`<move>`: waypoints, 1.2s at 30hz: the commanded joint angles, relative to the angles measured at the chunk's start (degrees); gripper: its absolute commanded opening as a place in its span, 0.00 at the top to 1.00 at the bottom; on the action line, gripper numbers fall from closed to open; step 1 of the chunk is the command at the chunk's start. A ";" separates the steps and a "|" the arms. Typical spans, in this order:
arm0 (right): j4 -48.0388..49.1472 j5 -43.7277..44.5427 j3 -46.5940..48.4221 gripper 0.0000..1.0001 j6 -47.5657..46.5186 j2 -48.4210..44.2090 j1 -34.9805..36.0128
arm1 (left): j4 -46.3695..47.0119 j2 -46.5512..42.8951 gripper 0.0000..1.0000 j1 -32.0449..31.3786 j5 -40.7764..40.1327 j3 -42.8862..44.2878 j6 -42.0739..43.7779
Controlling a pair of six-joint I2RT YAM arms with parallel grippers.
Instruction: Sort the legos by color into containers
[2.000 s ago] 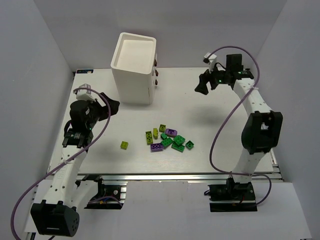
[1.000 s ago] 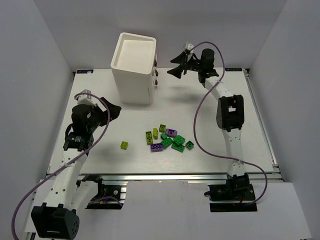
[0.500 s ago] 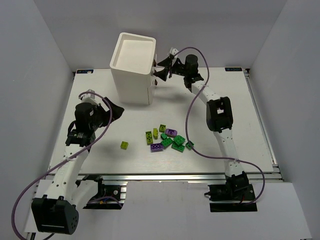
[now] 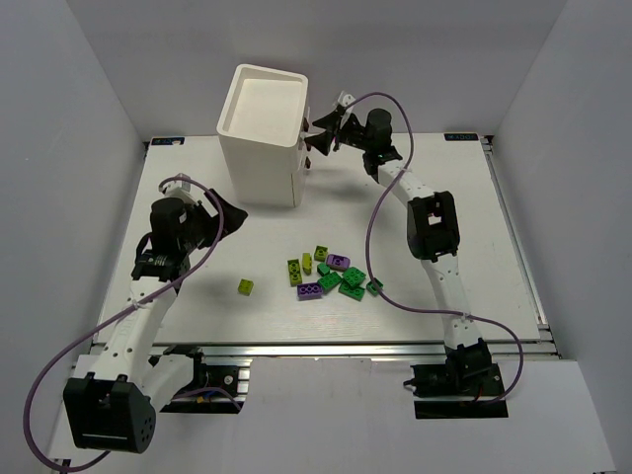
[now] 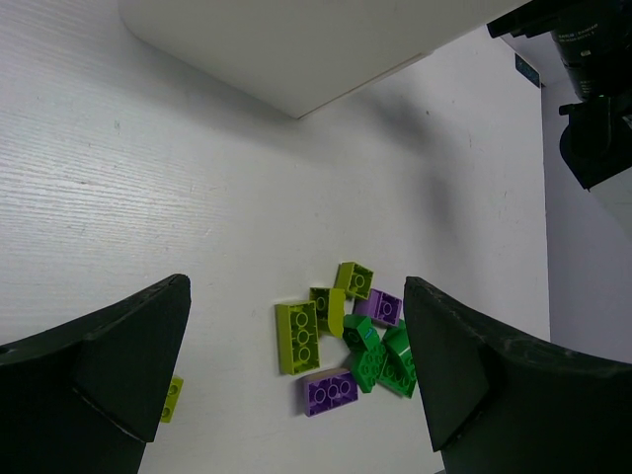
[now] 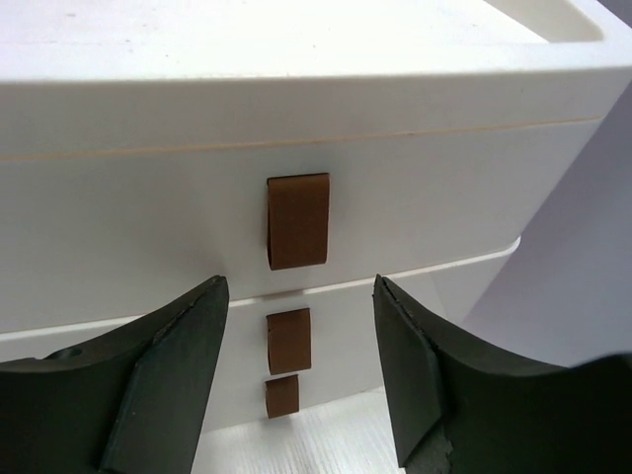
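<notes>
Over from the far right two seconds back, my right gripper point(image 6: 298, 288) now faces the cabinet point(image 4: 259, 138) front, jaws wide and lined up on the top knob point(image 6: 298, 220), not closed on it. The knob is a small brown tab, stiff and probably slick, so I'd pinch its flat sides. The white drawers point(image 6: 148, 207) are all shut and likely light, so the cabinet may slide. My left gripper point(image 5: 296, 296) is wide and empty. The legos point(image 4: 331, 274) lie loose mid-table.

Robotics lab, white enclosure walls point(image 4: 59, 148), rail-framed table point(image 4: 494, 247)
</notes>
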 commanded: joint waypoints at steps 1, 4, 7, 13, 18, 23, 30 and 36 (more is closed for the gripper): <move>4.62 0.16 2.33 0.35 0.86 -0.86 0.95 | 0.92 -0.33 0.02 -0.23 1.20 2.15 0.28; 5.23 0.34 2.60 0.37 0.95 -0.77 1.04 | 0.66 -0.25 0.02 -0.23 1.38 2.15 0.46; 5.76 0.78 2.86 0.38 1.04 -0.86 1.39 | 0.66 -0.33 0.02 -0.23 1.38 2.07 0.55; 6.11 1.57 4.27 0.41 1.12 -0.68 1.57 | 0.92 0.28 0.02 -0.23 1.55 2.07 0.81; 7.17 1.31 4.18 0.44 1.12 -1.21 1.66 | 1.18 0.99 0.02 -0.23 1.64 2.24 0.90; 6.38 0.96 4.44 0.46 0.86 -0.60 1.92 | 1.10 1.07 0.02 -0.23 1.73 2.24 0.98; 6.82 -3.17 4.27 0.59 -0.90 -0.24 1.83 | 0.83 0.72 0.02 -0.23 1.90 2.33 0.99; 7.26 -3.53 3.83 0.80 -1.07 -0.24 1.83 | 0.92 0.55 0.02 -0.23 1.90 2.33 0.98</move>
